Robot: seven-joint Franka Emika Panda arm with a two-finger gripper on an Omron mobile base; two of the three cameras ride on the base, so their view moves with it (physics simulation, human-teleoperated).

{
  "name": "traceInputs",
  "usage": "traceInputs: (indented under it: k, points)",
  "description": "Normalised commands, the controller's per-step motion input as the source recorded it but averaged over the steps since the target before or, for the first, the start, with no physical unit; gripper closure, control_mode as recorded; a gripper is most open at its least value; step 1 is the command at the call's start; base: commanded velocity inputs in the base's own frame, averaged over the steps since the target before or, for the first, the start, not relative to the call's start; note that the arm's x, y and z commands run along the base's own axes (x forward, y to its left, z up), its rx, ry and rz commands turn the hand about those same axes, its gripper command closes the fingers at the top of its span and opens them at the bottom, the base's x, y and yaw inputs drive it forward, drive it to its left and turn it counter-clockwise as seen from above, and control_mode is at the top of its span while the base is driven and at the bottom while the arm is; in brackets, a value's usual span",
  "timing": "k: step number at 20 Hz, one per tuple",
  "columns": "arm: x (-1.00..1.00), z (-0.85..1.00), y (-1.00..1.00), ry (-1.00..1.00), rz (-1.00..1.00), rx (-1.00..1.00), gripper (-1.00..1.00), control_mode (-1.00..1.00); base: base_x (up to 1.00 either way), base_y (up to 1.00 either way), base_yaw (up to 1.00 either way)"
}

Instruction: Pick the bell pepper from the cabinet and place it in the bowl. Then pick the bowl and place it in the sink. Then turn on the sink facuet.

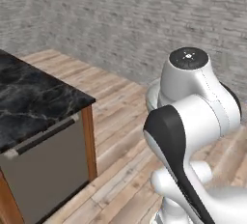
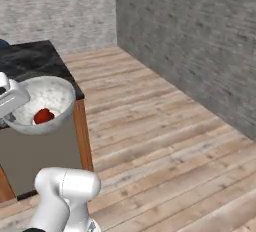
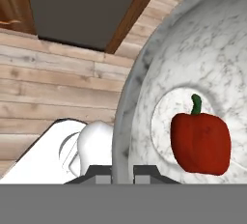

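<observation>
My two-finger gripper (image 3: 122, 174) is clamped on the thick rim of the round white-grey speckled bowl (image 2: 44, 104); in the hand view one dark fingertip stands on each side of the rim wall, outside and inside. I grip the rim because the bowl is too wide for my jaws to span, and the rim is the only part thin enough to pinch.

The small dark-red roundish bell pepper (image 3: 200, 143) lies in the flat bottom of the bowl, green stem pointing away from my fingers. It rests loose there, so I judge the bowl must be kept close to level; any tilt toward the far rim could roll the pepper out.

In the right base view the bowl hangs in the air past the end edge of the black marbled counter (image 1: 34, 97), in front of the grey panel (image 1: 48, 170) below it and well above the wooden plank floor (image 2: 165, 141). Nothing supports it but my grip, and a one-sided pinch on a heavy bowl could slip or twist.

The pepper-in-bowl step appears done. The black two-basin sink is the next destination; I judge the carry is under way.
</observation>
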Motion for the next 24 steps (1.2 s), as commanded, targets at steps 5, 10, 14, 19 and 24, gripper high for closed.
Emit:
traceInputs:
  k: [5, 10, 14, 19, 24]
  points:
    - [0.00, 0.00, 0.00, 0.00, 0.00, 0.00, 1.00, 1.00, -0.25, 0.00, 0.98]
    - [0.00, 0.00, 0.00, 0.00, 0.00, 0.00, 1.00, 1.00, -0.03, 0.02, 0.83]
    - [0.00, 0.00, 0.00, 0.00, 0.00, 0.00, 1.00, 1.00, 0.18, 0.37, 0.53]
    - [0.00, 0.00, 0.00, 0.00, 0.00, 0.00, 1.00, 1.00, 0.52, 0.78, 0.08]
    - [0.00, 0.00, 0.00, 0.00, 0.00, 0.00, 1.00, 1.00, 0.75, 0.98, -0.12]
